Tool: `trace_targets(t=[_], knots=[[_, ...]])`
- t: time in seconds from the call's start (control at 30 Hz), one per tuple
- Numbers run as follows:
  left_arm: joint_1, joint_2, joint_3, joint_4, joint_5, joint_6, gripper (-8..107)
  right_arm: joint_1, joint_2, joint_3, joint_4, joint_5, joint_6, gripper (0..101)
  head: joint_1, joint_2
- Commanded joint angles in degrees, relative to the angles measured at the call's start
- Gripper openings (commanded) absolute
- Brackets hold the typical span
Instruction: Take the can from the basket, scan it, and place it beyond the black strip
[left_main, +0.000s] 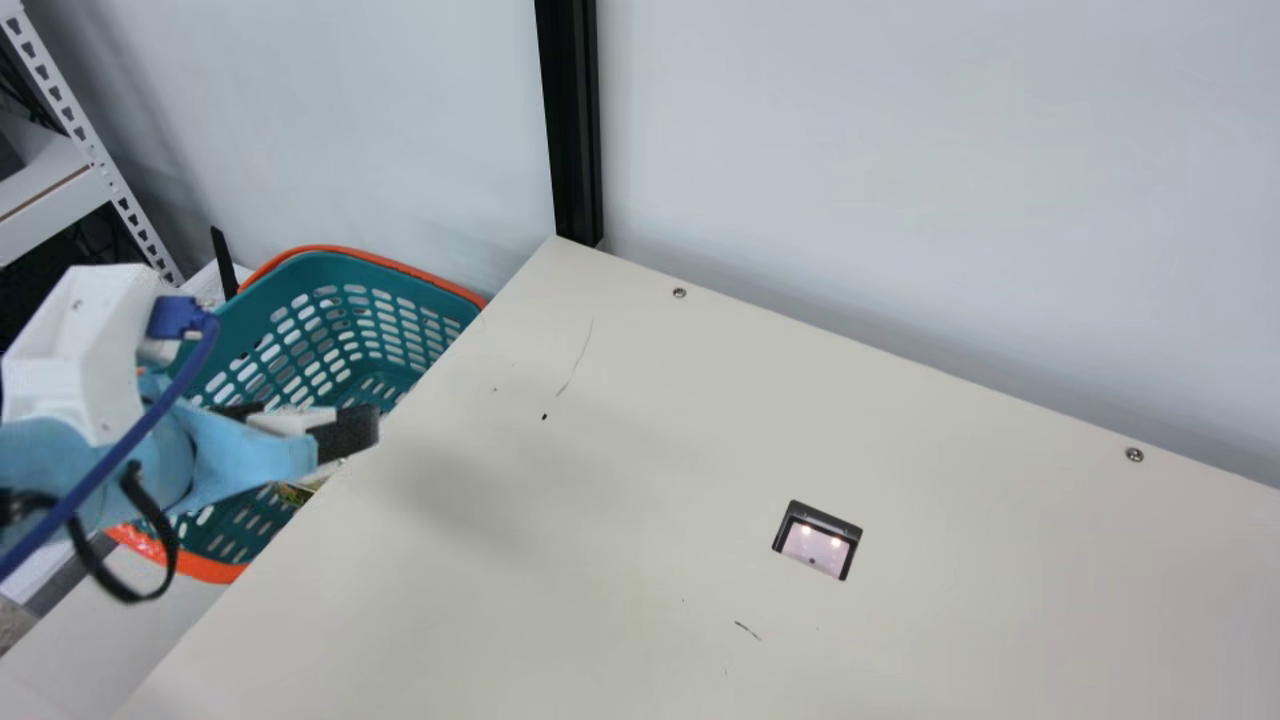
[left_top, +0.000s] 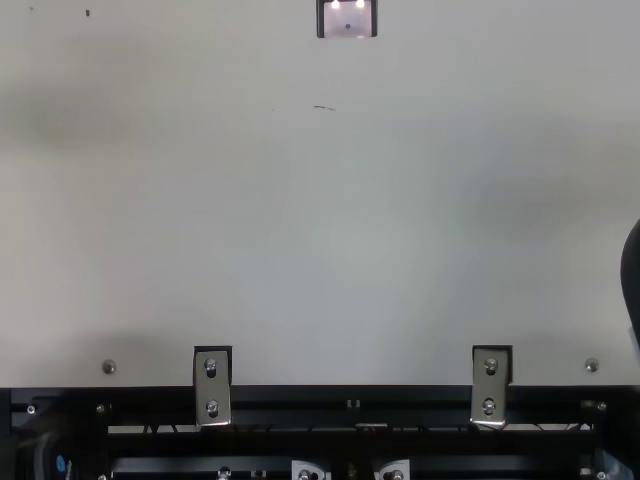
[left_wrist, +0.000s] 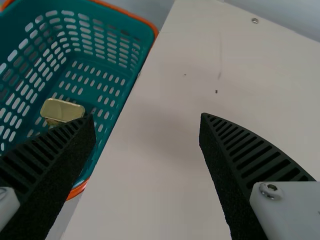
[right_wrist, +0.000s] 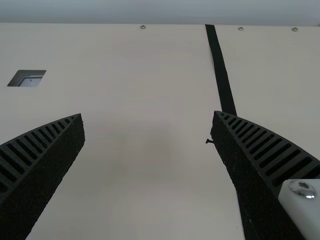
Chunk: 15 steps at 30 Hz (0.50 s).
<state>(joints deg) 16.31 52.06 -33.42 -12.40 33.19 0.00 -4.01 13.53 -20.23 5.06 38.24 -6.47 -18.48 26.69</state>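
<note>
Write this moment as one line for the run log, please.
can: in basket | left pincer: open, near basket | right pincer: open, above table | scan, placing: pending

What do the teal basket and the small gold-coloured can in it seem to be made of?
The teal, slotted, open-topped basket looks like smooth moulded plastic: its rows of rounded holes suggest that. The gold-coloured, rounded-rectangular can seems to be thin metal with a glossy finish, judging by its bright, shiny edge, though a metallic coating could look similar.

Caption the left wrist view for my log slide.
Open left gripper over the table's edge, the can in the teal basket alongside.
</note>
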Motion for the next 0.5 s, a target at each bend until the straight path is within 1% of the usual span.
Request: trace_targets(t=[0.0, 0.27, 0.47], knots=[[5.0, 4.2, -0.5, -3.5, -0.4, 3.7, 90, 0.0, 0.0, 0.0, 0.0, 0.0, 0.0, 101, -2.0, 0.6], [13.1, 14.9, -3.6, -10.2, -2.5, 10.2, 90, 0.0, 0.0, 0.0, 0.0, 0.0, 0.0, 101, -2.0, 0.6], [15.7, 22.3, -5.8, -11.6, -5.3, 8.7, 90, 0.0, 0.0, 0.0, 0.0, 0.0, 0.0, 101, -2.0, 0.6]])
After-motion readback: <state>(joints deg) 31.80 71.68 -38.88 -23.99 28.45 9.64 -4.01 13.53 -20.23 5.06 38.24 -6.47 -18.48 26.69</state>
